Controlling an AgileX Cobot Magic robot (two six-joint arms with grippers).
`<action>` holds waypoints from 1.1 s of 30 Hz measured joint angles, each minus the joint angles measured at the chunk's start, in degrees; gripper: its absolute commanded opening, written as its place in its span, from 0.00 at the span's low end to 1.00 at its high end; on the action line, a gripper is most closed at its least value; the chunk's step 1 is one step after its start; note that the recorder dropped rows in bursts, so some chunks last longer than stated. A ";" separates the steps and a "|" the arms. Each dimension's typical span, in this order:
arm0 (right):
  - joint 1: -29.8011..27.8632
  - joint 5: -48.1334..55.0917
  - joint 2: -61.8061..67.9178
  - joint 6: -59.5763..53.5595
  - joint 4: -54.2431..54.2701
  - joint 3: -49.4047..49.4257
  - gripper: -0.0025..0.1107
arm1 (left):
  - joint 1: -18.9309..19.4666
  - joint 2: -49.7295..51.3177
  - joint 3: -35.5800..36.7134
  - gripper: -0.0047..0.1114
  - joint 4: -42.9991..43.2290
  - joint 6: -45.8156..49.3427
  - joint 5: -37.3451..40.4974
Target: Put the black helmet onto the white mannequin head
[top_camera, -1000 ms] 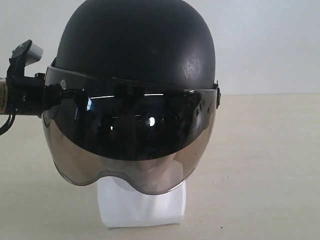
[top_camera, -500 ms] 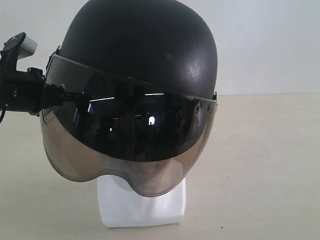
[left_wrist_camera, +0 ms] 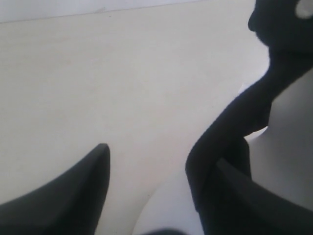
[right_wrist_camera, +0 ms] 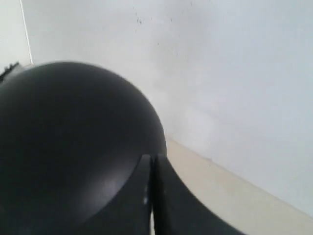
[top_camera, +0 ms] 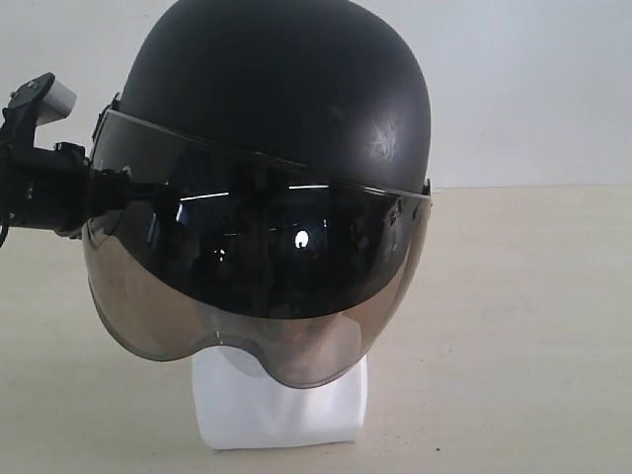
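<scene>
The black helmet (top_camera: 276, 89) sits over the white mannequin head, tilted, with its left side higher in the exterior view. Its smoky visor (top_camera: 247, 286) covers the face, so only the head's white base (top_camera: 281, 410) shows. My left gripper (top_camera: 111, 188) reaches to the helmet's left edge. In the left wrist view it (left_wrist_camera: 161, 154) is open, one finger lying along a black helmet edge (left_wrist_camera: 234, 117) and the other well apart from it. My right gripper (right_wrist_camera: 151, 159) is shut, fingers pressed together near the helmet's dome (right_wrist_camera: 63, 137); it is out of frame in the exterior view.
The mannequin stands on a pale beige table (top_camera: 533, 326) in front of a plain white wall (top_camera: 533, 89). The left arm's black wrist and its cables (top_camera: 39, 178) project from the left edge of the exterior view.
The helmet has rolled on the head: its left side rose and its right side dropped. The left arm lifted slightly with it, then barely moved in the last half second.
</scene>
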 measured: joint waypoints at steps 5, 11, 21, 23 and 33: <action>0.00 -0.54 7.53 -5.75 4.81 -7.06 0.02 | 0.00 0.00 1.11 0.46 0.00 -0.15 0.26; 0.00 1.88 15.25 -15.65 16.52 -13.42 0.02 | 0.00 0.00 1.20 0.46 0.00 -0.15 0.41; 0.00 4.97 20.30 -22.51 24.50 -15.74 0.02 | 0.00 0.00 2.81 0.46 -0.12 -0.26 0.88; 0.00 5.08 20.68 -23.58 25.98 -15.83 0.02 | 0.00 0.00 3.63 0.46 -0.24 -0.26 1.27; 0.00 5.08 21.52 -26.40 28.90 -16.34 0.02 | 0.00 0.00 5.20 0.46 -0.87 -0.26 1.72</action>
